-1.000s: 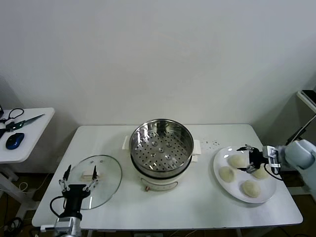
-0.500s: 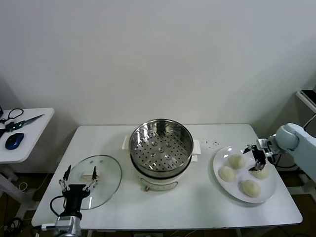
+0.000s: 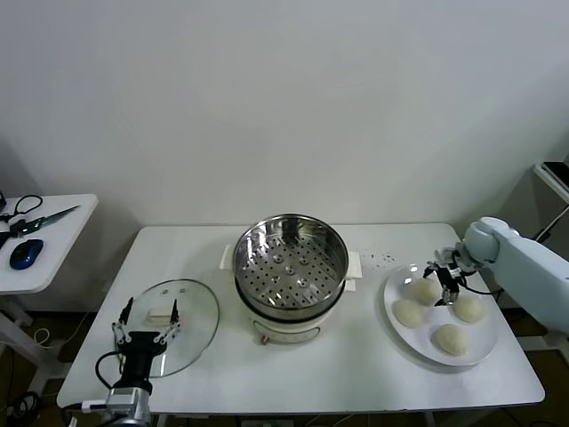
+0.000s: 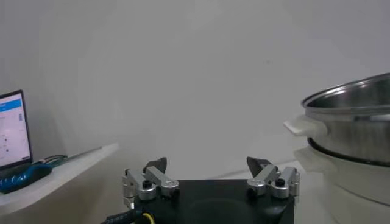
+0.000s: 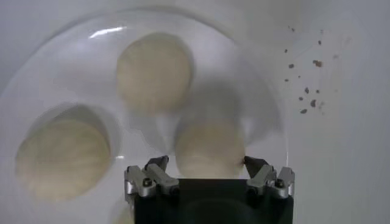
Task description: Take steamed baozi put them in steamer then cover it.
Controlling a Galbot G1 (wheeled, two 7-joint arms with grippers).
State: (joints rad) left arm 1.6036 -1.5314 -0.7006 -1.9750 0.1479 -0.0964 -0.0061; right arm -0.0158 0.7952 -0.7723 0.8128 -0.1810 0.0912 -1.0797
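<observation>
The left gripper hangs at the table's near edge with its fingers spread wide and holding nothing; just beyond the fingertips lies the round clear glass cover with its cream block handle. Farther in stands the shiny perforated steel steamer. The right gripper has its fingers spread on both sides of one smooth, round cream baozi; three others lie close by on the flat white plate.

no legible text, labels, brands or numbers anywhere
</observation>
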